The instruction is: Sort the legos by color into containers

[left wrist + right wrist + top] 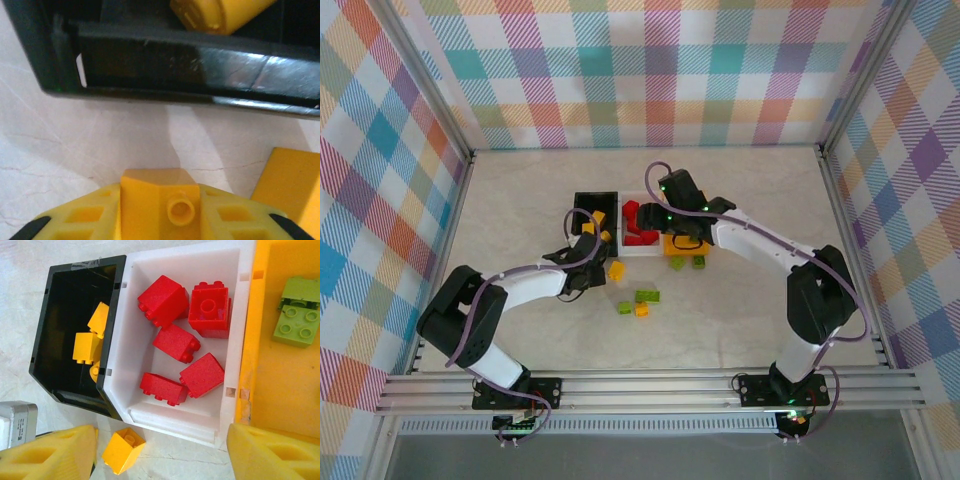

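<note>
My left gripper (157, 220) is shut on a yellow lego (157, 197), low over the table just in front of the black container's (200, 65) near wall. From above, that gripper (588, 240) sits at the black container's (582, 200) front edge. My right gripper (160, 460) hangs open and empty over the white container's (135, 340) near rim; from above it (658, 232) covers the bins. Yellow legos (87, 347) lie in the black one and red legos (177, 342) in the white one. Green legos (295, 325) lie in the orange-yellow container (270, 365).
A loose yellow lego (123, 450) lies on the table before the bins, also seen from above (616, 270). Green legos (677, 263) (647, 296) and a small orange-yellow one (642, 310) lie nearer the arms. Checked walls ring the table.
</note>
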{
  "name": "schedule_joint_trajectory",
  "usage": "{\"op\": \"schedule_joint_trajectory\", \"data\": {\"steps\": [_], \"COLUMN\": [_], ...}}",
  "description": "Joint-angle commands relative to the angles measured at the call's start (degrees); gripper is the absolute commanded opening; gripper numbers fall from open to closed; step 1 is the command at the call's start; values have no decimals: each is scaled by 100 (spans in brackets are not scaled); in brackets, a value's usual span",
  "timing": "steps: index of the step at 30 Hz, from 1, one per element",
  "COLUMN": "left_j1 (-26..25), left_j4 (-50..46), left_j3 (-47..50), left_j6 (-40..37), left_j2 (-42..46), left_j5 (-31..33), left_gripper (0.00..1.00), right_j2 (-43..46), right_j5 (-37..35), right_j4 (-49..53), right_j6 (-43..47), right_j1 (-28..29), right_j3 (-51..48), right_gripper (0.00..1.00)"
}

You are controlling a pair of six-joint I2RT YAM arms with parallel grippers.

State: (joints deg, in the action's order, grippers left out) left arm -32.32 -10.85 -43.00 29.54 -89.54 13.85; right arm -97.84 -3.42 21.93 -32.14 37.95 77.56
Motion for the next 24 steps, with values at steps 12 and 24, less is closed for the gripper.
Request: {"op": "schedule_joint_trajectory", "data": {"steps": [12, 24], "left_j1": [85, 656], "left_j4": [-1203, -1573], "left_j3": [-1043, -3621], "left_j6": [-14, -611], "left_j2": [1379, -1290], "left_j5": [295, 525], "left_gripper": [17, 17], "right_j2": [928, 1540], "right_j5": [-1, -114], "right_j4": [-294, -252], "right_j6": [-219, -302], "right_j1": [28, 19], "right_j3": [-909, -1663], "right_gripper": [70, 71]}}
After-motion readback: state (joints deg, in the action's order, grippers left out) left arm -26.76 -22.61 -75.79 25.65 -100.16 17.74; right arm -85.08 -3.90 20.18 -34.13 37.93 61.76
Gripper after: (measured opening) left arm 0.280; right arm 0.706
